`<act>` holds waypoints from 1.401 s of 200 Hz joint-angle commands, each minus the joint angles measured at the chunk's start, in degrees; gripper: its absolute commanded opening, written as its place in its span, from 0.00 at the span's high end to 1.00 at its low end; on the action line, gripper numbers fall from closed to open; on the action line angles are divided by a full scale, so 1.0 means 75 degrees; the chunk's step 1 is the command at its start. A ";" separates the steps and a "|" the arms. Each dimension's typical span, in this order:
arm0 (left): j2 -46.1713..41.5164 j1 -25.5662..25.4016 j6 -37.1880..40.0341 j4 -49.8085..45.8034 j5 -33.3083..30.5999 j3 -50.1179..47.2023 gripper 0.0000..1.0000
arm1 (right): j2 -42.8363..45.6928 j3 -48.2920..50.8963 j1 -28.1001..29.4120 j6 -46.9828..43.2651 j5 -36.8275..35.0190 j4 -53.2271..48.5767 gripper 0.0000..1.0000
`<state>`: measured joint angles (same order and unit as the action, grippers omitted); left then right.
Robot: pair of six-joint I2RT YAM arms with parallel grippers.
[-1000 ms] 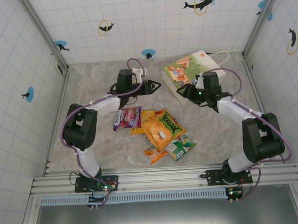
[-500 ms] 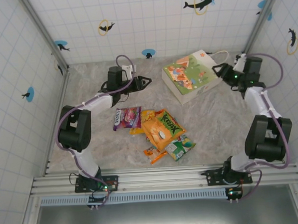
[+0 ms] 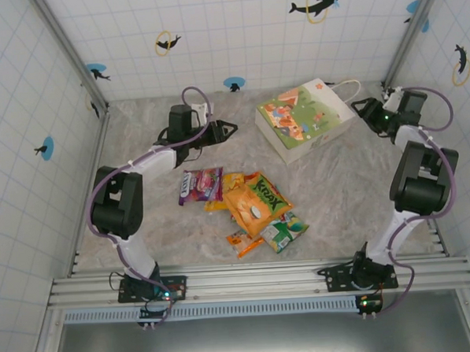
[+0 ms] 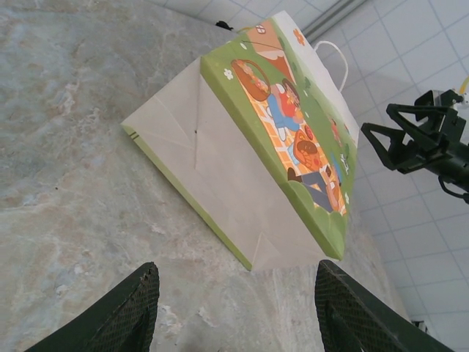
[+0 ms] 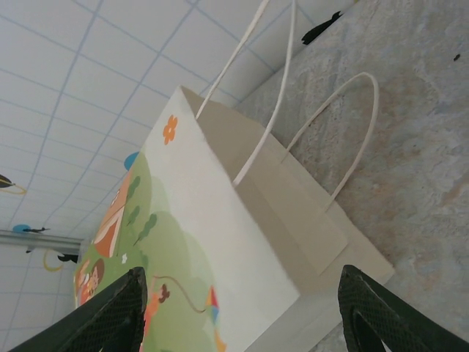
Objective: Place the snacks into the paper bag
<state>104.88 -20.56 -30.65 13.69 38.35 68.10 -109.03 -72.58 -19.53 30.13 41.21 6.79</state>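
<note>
**Two empty grippers flank a bag lying on its side**

Nearest the arms, the snacks (image 3: 249,211) lie in a loose heap around the middle of the tabletop (image 3: 143,220). A small orange packet (image 3: 243,243) and a green-and-white packet (image 3: 284,231) sit closest to the near edge. The large orange packet (image 3: 256,204) overlaps them, and the purple packet (image 3: 201,185) is at the heap's left end.

Beyond the heap, toward the far edge, the left gripper (image 3: 233,131) hovers with its jaws partly apart and nothing between them. It points at the folded bottom of the paper bag (image 3: 303,119).

The bag lies flat near the far right corner, picture side up (a green-and-orange picnic scene). Its string handles (image 5: 344,132) trail toward the right edge.

Just past the handles, in the far right corner, the right gripper (image 3: 361,106) is spread wide, holds nothing, and faces the bag's mouth without touching it.
</note>
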 commanded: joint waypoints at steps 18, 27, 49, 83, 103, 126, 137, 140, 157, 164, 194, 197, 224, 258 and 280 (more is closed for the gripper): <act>0.0140 0.0069 0.0195 -0.0076 0.0044 0.0267 0.42 | -0.0754 -0.0727 -0.0025 0.0255 0.0933 0.1058 0.32; 0.0192 0.0072 0.0200 -0.0074 0.0035 0.0295 0.42 | -0.0923 -0.0829 -0.0002 0.0429 0.1122 0.1249 0.34; 0.0297 0.0078 0.0211 -0.0091 0.0007 0.0386 0.42 | -0.1311 -0.1174 0.0134 0.0429 0.1414 0.1174 0.37; 0.0406 0.0081 0.0209 -0.0087 -0.0006 0.0469 0.42 | -0.1784 -0.1516 0.0221 0.0479 0.1491 0.1214 0.36; 0.0455 0.0083 0.0253 -0.0103 -0.0015 0.0471 0.42 | -0.2058 -0.1732 0.0260 0.0494 0.1643 0.1195 0.38; 0.0543 0.0081 0.0256 -0.0113 -0.0003 0.0528 0.42 | -0.2288 -0.1877 0.0348 0.0592 0.2053 0.1271 0.44; 0.0599 0.0085 0.0264 -0.0159 -0.0004 0.0585 0.42 | -0.2316 -0.1878 0.0394 0.0615 0.2321 0.1253 0.49; 0.0601 0.0089 0.0265 -0.0161 -0.0004 0.0594 0.42 | -0.2327 -0.1878 0.0409 0.0618 0.2393 0.1241 0.51; 0.0644 0.0092 0.0257 -0.0162 0.0000 0.0611 0.42 | -0.2309 -0.1843 0.0463 0.0519 0.2762 0.1088 0.58; 0.0663 0.0086 0.0275 -0.0170 0.0018 0.0629 0.42 | -0.2276 -0.1831 0.0482 0.0437 0.2858 0.0977 0.61; 0.0678 0.0090 0.0293 -0.0207 0.0008 0.0682 0.42 | -0.1973 -0.1611 0.0486 0.0363 0.2916 0.0987 0.78; 0.0679 0.0092 0.0295 -0.0208 0.0008 0.0688 0.42 | -0.1921 -0.1590 0.0483 0.0365 0.2935 0.0993 0.80; 0.0633 0.0103 0.0291 -0.0198 -0.0004 0.0659 0.42 | -0.1375 -0.1237 0.0541 0.0294 0.3001 0.1021 0.93; 0.0466 0.0116 0.0364 -0.0285 -0.0047 0.0613 0.42 | -0.0283 -0.1154 0.0574 -0.0653 0.2424 -0.0359 1.00; 0.0231 0.0122 0.0547 -0.0479 -0.0226 0.0525 0.42 | 0.0463 -0.1557 0.0675 -0.1852 0.1521 -0.2216 1.00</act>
<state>109.16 -20.12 -29.47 12.14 37.98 71.42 -113.34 -80.86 -15.40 26.57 58.48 3.86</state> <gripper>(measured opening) 0.577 0.047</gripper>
